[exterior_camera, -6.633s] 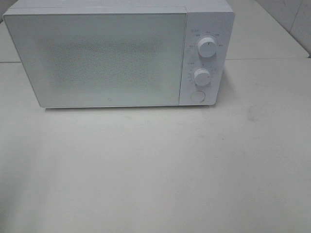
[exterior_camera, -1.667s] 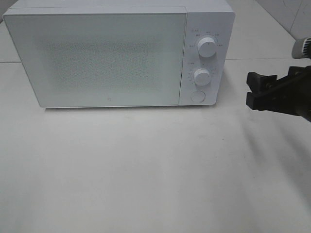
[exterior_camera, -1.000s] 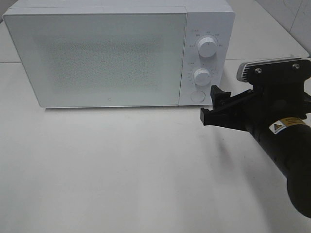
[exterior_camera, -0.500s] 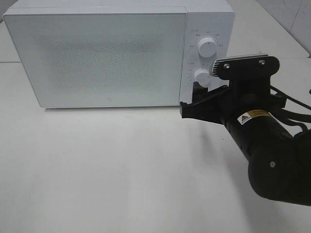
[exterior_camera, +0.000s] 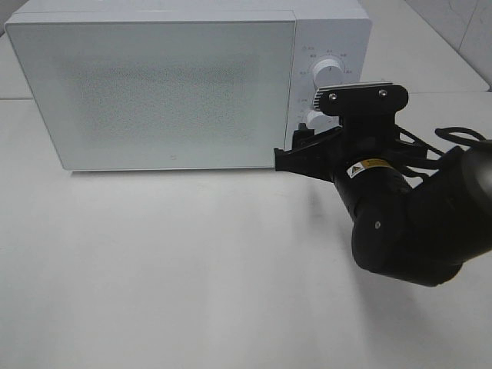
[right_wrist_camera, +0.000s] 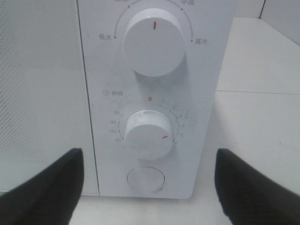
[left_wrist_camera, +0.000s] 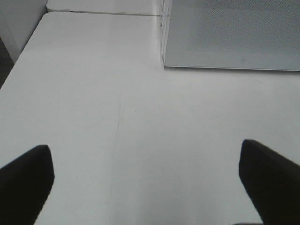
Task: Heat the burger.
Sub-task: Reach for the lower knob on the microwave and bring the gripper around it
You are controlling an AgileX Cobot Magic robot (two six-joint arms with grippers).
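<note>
No burger on show here, folks: not on the table [exterior_camera: 192,269], not in either wrist view. It may sit behind the frosted door [exterior_camera: 161,92] of the microwave [exterior_camera: 330,31], but the panel gives nothing away, so that can't be told. The right gripper [exterior_camera: 290,151] hovers right at the control panel, jaws spread and holding nothing, its fingers flanking the round button [right_wrist_camera: 146,179] below the lower dial [right_wrist_camera: 149,136], with the upper dial [right_wrist_camera: 152,41] above that. The door is shut, so the likely step in hand is getting it open, and that button looks like the release. The left gripper [left_wrist_camera: 145,187] hangs over bare table near the microwave's other front corner, jaws wide apart and empty. As for the burger when it turns up: judging by what a burger is, expect something light, soft and squashy, a loose stack that can slide apart. The sensible hold would be a gentle squeeze across the sides at mid-height, jaws wide enough to span the bun, keeping it level. Pinch too hard and it will crush or shed its layers.
</note>
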